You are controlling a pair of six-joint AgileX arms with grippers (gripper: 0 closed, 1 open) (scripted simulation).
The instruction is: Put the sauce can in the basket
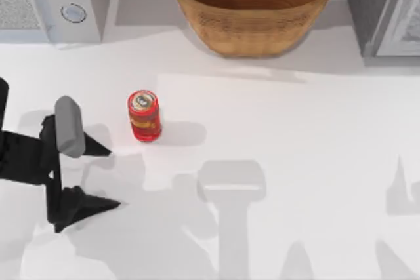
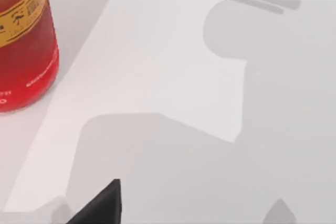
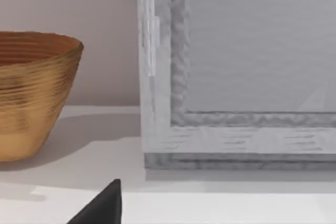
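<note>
**Left gripper spread wide beside the can, nothing held yet**

While the sauce can [image 1: 144,116] stands upright on the white table [image 1: 295,162], left of centre in the top view, my left gripper [image 1: 105,178] sits at the left edge of that frame with its two dark fingers [image 1: 92,145] pointing toward the right. They are splayed far apart and have hold of nothing: one fingertip lies just beside the can's base, apart from it, and the other is lower in the frame, well clear. I judge that wide spread is there so the can can pass between the fingers. As things lie, the can sits above the gap between them, not inside it, so I would need to shift toward the upper part of the frame before closing.

In my left wrist view the can [image 2: 23,40] crowds the upper left corner, red with its yellow label band, which fits a gripper that is low and close but off to one side of it.

The basket [image 1: 252,8] rests at the top centre of the top view, against the back wall, well apart from the can, its wide mouth open upward to take a drop from above. The can stays outside it, so the task is at its approach stage.

My right wrist view looks across at the basket [image 3: 31,93] and a grey cabinet [image 3: 236,72]; one dark fingertip [image 3: 102,205] shows at the lower edge, and I cannot tell how far that gripper is open.
</note>
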